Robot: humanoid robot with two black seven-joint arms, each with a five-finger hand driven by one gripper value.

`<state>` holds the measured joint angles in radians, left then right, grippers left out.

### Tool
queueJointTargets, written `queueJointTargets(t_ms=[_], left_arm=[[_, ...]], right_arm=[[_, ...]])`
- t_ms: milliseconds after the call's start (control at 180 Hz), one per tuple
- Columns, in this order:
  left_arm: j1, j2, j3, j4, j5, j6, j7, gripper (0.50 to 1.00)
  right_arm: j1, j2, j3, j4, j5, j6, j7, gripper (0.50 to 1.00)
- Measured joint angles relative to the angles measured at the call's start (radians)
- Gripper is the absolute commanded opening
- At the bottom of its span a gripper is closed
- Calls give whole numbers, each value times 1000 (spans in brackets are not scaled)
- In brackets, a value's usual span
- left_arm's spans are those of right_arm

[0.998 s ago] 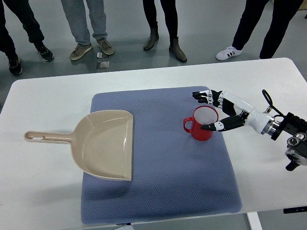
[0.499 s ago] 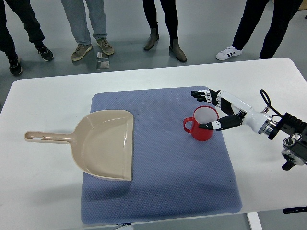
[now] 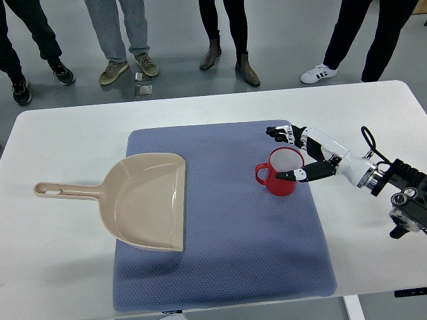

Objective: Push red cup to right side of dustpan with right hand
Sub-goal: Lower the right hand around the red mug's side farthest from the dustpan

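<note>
A red cup [image 3: 280,173] with a white inside stands upright on the blue mat [image 3: 227,267], its handle pointing left. My right hand [image 3: 288,155] reaches in from the right edge, fingers spread, cupped around the cup's right side. The thumb [image 3: 291,176] lies against the cup's near right wall, and the other fingers [image 3: 279,132] hover just beyond its far rim. The beige dustpan [image 3: 143,200] lies on the mat's left part, mouth toward the cup, handle pointing left over the white table. A wide strip of mat separates dustpan and cup.
The white table [image 3: 60,267] extends around the mat on all sides. Several people's legs and shoes [image 3: 127,67] stand on the floor beyond the far table edge. A small grey object [image 3: 143,87] lies on the floor there.
My right hand and arm have barely moved, still around the cup's right side. The cup has barely moved. The dustpan stays put.
</note>
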<state>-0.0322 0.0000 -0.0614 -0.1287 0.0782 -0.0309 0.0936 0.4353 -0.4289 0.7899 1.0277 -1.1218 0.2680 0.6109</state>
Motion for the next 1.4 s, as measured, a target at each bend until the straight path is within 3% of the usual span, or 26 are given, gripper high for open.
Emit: queueJointTargets(t_ms=[637,1402], left_arm=[[0,0,0,0,0,0,0,1000],[0,0,0,0,0,0,0,1000]], right_arm=[[-9,19,0,-20,-2,-24,0,928],[-37,97,1,-71,-4,-103,0,928]])
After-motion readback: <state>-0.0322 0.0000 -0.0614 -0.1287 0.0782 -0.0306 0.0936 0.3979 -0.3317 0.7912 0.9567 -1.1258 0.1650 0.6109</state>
